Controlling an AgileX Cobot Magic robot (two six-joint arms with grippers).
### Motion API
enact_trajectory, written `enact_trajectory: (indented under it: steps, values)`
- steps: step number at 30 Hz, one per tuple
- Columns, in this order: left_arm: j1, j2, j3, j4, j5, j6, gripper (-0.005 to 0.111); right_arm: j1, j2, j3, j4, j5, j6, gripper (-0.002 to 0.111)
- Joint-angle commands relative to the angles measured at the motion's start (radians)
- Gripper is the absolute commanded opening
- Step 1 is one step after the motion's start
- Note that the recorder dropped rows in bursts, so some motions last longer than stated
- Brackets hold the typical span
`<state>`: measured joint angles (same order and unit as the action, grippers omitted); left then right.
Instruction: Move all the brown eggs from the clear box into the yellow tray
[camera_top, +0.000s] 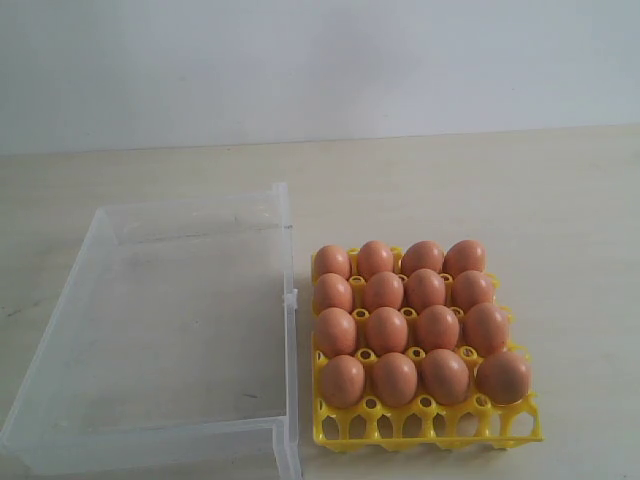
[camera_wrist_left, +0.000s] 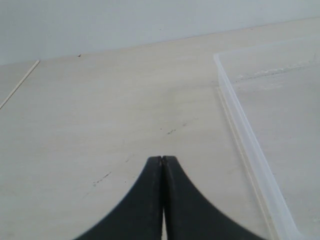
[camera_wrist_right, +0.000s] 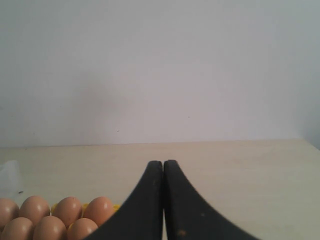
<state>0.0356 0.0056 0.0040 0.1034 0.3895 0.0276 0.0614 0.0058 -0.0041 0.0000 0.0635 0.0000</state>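
Note:
Several brown eggs (camera_top: 386, 330) fill the cups of the yellow tray (camera_top: 430, 428) at the right of the exterior view. Beside it on the left lies the clear box (camera_top: 150, 330), with no egg showing inside. Neither arm shows in the exterior view. My left gripper (camera_wrist_left: 162, 159) is shut with nothing in it, over bare table next to the clear box's wall (camera_wrist_left: 245, 145). Also shut and holding nothing is my right gripper (camera_wrist_right: 163, 163). Some brown eggs (camera_wrist_right: 67, 210) and a bit of the yellow tray (camera_wrist_right: 85, 207) lie off to its side.
The pale wooden table (camera_top: 500, 190) runs back to a plain white wall (camera_top: 320, 60). The box and the tray stand side by side, nearly touching.

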Motion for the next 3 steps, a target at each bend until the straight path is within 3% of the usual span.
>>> enact_trajectory:
  steps: [1,3]
  values:
    - [-0.006,-0.006,-0.004,-0.002,-0.009,-0.004,0.0,-0.006,-0.006,0.004,0.0,-0.006,-0.006,0.0]
    - [-0.006,-0.006,-0.004,-0.002,-0.009,-0.004,0.0,-0.006,-0.006,0.004,0.0,-0.006,-0.006,0.0]
